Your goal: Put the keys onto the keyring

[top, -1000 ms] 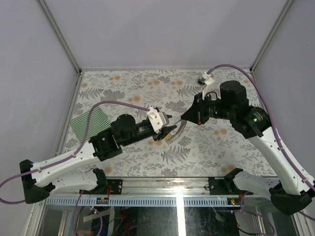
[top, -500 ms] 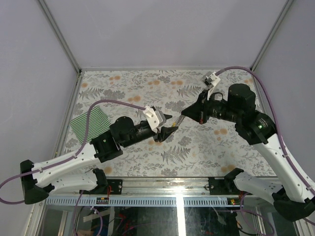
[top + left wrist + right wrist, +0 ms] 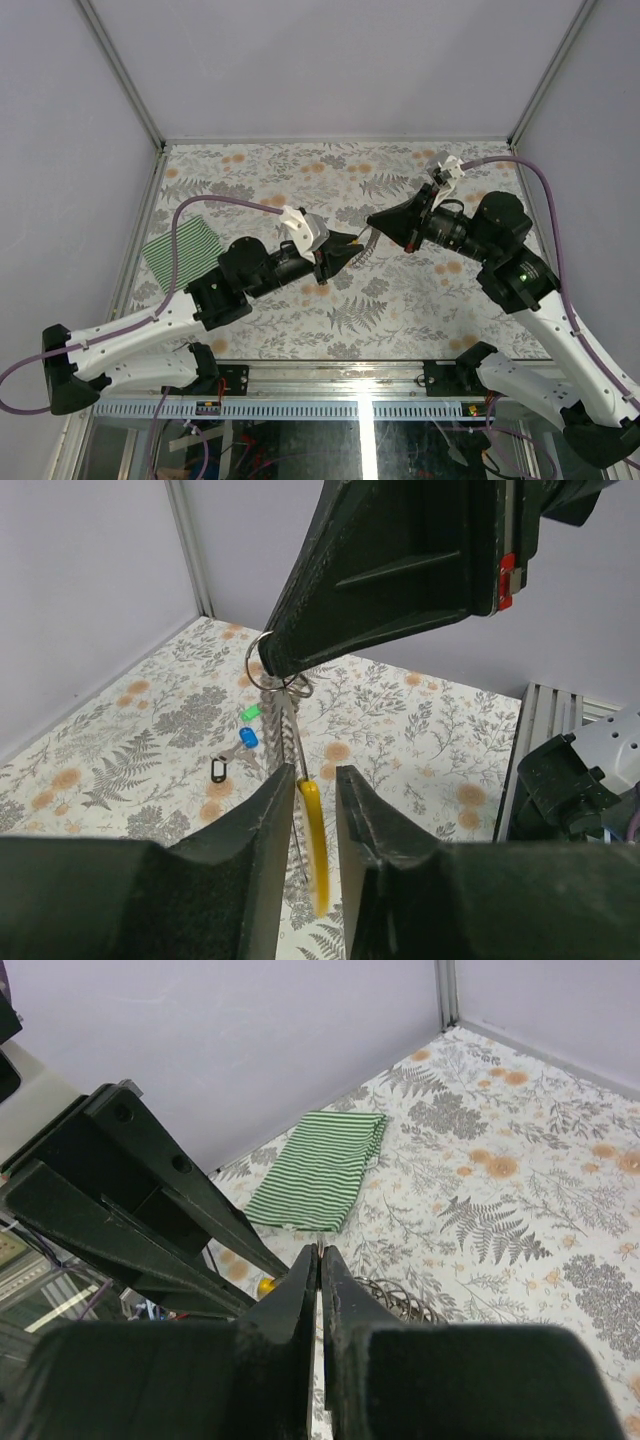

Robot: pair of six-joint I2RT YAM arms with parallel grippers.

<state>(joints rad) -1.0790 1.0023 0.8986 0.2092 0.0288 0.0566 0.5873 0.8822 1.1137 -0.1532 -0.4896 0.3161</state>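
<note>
While both arms reach inward, right pincer [image 3: 318, 1255] clamps keyring [image 3: 289, 735], left pincer [image 3: 315, 780] parted around yellow tag [image 3: 313, 850].

I'm looking at the left arm [image 3: 130, 335] and right arm [image 3: 560, 335]: white shells, black joints, a purple cable [image 3: 215, 206] running off each, a white camera mount [image 3: 303, 228] at the wrist. A green light [image 3: 519, 266] is glowing on the right one. The right claw [image 3: 268, 665] is showing black, wedge-shaped, with a red tab [image 3: 508, 568].
</note>
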